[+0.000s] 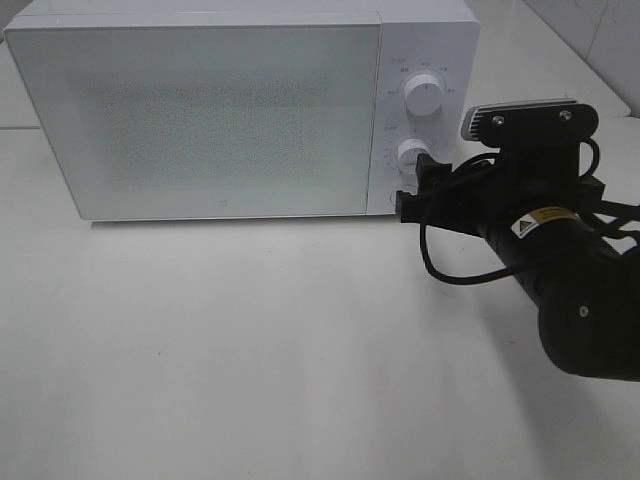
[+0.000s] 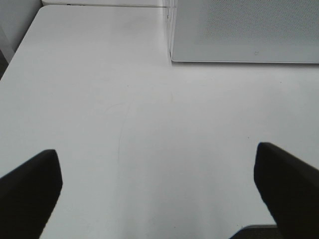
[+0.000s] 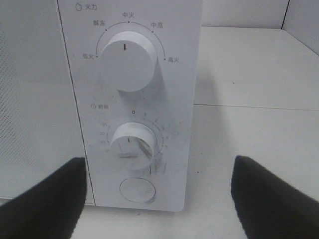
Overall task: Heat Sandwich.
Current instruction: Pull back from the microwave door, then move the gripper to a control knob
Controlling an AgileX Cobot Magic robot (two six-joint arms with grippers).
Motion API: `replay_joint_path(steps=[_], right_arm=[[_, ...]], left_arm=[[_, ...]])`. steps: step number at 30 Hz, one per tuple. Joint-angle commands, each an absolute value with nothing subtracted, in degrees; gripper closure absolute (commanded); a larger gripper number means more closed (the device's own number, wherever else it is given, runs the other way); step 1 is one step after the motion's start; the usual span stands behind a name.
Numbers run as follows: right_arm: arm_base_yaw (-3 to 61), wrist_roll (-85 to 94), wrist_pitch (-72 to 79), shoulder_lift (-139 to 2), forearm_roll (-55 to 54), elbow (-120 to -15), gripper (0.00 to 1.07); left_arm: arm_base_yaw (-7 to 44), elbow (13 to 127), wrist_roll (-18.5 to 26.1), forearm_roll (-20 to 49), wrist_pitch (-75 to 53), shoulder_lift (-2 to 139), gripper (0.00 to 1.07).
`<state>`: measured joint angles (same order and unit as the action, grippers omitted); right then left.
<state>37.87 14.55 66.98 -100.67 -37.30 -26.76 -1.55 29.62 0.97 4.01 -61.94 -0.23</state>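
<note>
White microwave dial (image 3: 128, 59) labelled 火力 points to 中火; left hand (image 2: 157, 159), right hand (image 3: 159, 169) gape empty.

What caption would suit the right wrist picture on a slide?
Open right gripper faces the microwave: power dial, timer dial, button.

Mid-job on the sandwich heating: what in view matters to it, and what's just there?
Job: microwave, door shut; power knob; timer knob; round button; right gripper, open by the controls. No sandwich in view.
Just there: table; left gripper, open above it.
</note>
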Motion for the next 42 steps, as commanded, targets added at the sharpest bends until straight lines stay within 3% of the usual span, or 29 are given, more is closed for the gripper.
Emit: replay_joint_path(steps=[1,33,40,42], right_arm=[[38.16,13.41,68.58,-102.9,-36.44,-29.56,0.31],[33.29,10.94,65.78,-118.2,-33.63,-44.92,0.31],[33.35,10.94,65.78,-118.2,-33.63,-44.92,0.35],[33.35,10.89,65.66,-118.2,-33.63,-44.92,0.41]], left_arm=[[-1.72,29.51,0.46,4.01,-61.31,-1.78,0.06],[-1.72,29.51,0.52,3.95,-61.31,-1.72,0.06],[-1.72,29.51,0.52,3.95,-61.31,-1.72,0.06],[-1.72,29.51,0.52,3.95,-61.31,-1.72,0.06]])
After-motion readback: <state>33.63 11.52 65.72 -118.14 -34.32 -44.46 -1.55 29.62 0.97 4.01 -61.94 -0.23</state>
